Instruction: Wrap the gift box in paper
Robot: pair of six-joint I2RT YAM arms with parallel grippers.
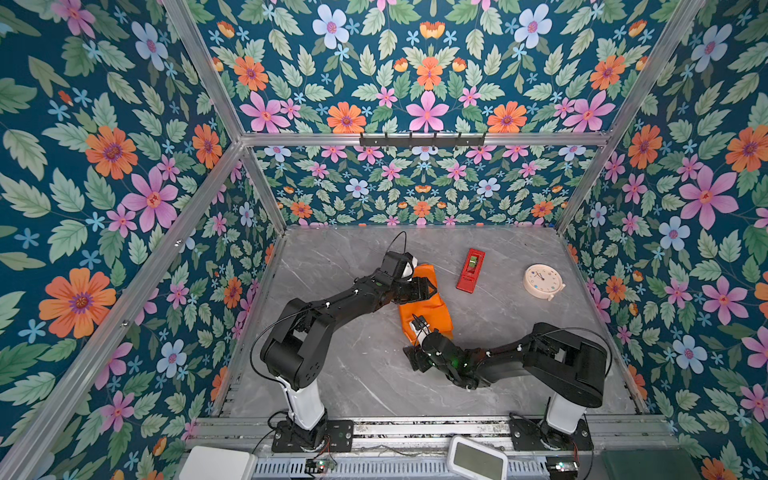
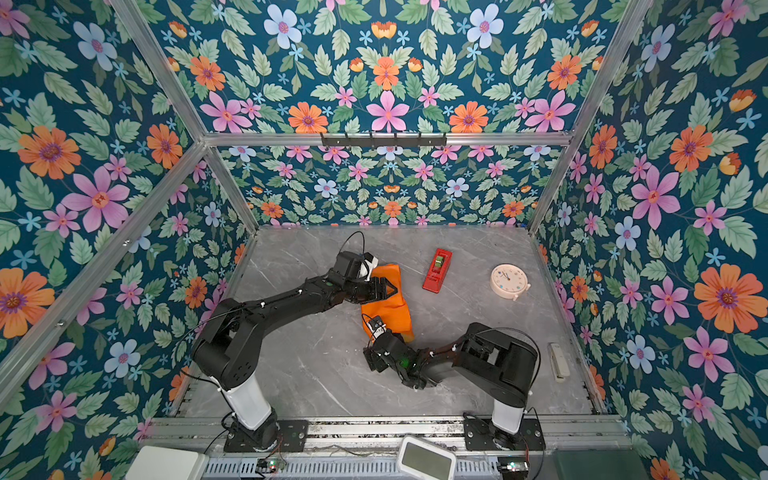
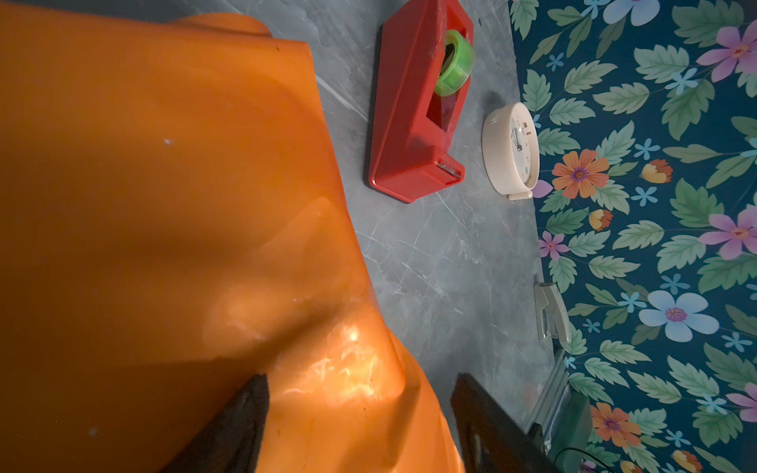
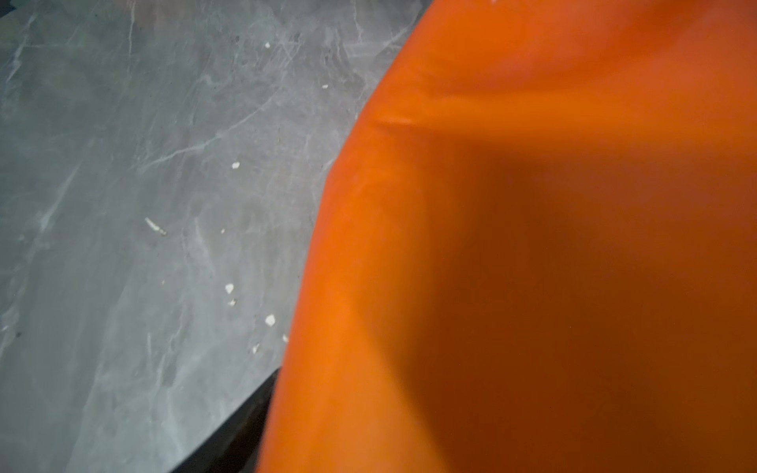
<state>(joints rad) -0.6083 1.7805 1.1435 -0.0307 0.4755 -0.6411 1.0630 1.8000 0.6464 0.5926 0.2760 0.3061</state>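
The paper (image 1: 428, 309), glossy orange side out, lies as a bundled wrap in the middle of the grey table (image 1: 353, 365), seen in both top views. The gift box is hidden under it. My left gripper (image 1: 430, 291) sits over the far half of the bundle. In the left wrist view its jaws (image 3: 360, 381) stand wide. One finger presses on the paper (image 3: 164, 204), and the other meets the paper's edge low down. My right gripper (image 1: 414, 328) is at the bundle's near end. In the right wrist view the paper (image 4: 553, 266) covers all but one dark finger (image 4: 241, 430).
A red tape dispenser (image 1: 470, 270) with a green roll lies right of the bundle, and a cream clock (image 1: 542, 281) further right. A grey stapler (image 2: 557, 359) rests by the right wall. Floral walls enclose the table on three sides.
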